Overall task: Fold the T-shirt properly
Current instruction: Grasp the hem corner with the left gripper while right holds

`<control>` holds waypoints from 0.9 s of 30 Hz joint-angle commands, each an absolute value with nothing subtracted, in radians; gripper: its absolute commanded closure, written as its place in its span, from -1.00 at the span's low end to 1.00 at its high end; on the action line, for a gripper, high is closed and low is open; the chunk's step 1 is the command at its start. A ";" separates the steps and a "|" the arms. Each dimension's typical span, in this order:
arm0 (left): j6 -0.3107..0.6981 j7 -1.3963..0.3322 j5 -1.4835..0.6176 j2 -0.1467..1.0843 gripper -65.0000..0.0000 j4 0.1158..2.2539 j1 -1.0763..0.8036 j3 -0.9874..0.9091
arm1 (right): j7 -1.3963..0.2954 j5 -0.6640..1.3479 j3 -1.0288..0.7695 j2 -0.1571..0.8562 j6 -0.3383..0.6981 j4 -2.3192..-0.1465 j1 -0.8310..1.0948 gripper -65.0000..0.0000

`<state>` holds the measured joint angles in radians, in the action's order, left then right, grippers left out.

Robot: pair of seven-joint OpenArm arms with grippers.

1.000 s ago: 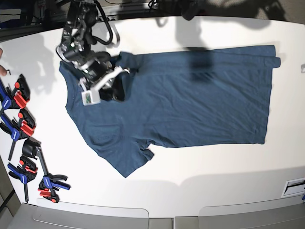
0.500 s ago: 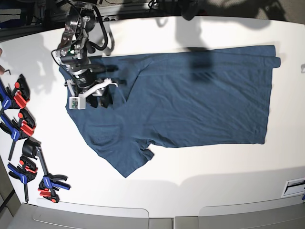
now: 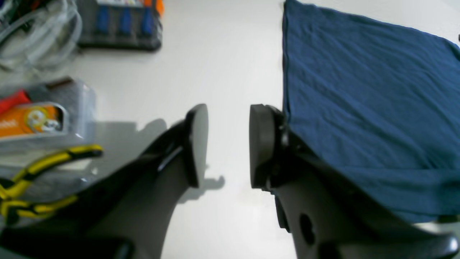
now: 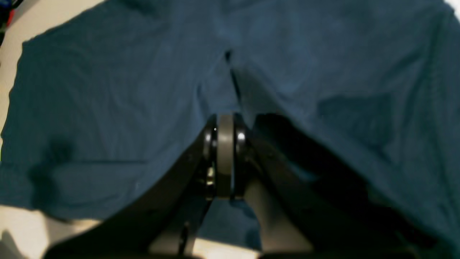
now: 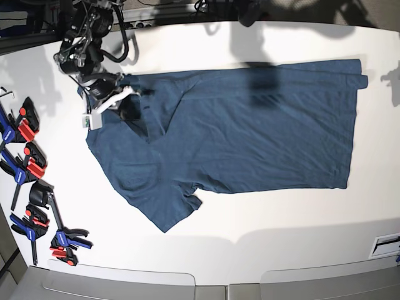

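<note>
The right claw (image 4: 224, 158) is fully closed, its pads empty above the T-shirt (image 5: 250, 131), which spreads ahead of it across the white tabletop (image 5: 262, 225). The left claw (image 3: 224, 144) is parted, gripping nothing; the shirt's edge lies just right of it.

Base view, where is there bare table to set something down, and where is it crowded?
Bare table runs in a wide strip between the T-shirt and the near edge, with a narrower strip beyond the shirt's far edge. The left edge is crowded with clamps, and the right gripper sits over the shirt's collar end.
</note>
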<state>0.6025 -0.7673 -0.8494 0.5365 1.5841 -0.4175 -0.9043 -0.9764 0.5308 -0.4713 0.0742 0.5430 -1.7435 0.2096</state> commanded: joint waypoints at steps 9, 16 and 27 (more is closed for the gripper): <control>0.604 -0.748 -0.866 0.530 0.46 1.597 -0.419 -0.913 | -0.891 0.445 -0.470 0.173 0.514 -1.677 0.184 1.00; 0.604 -0.740 -0.866 0.530 0.46 1.597 -0.418 -0.913 | -0.859 0.445 -0.470 0.260 0.515 -1.426 0.086 1.00; 0.623 -0.805 -0.901 0.529 0.83 1.597 -0.419 -0.881 | -0.920 0.541 -0.471 0.265 0.516 -1.414 -0.011 1.00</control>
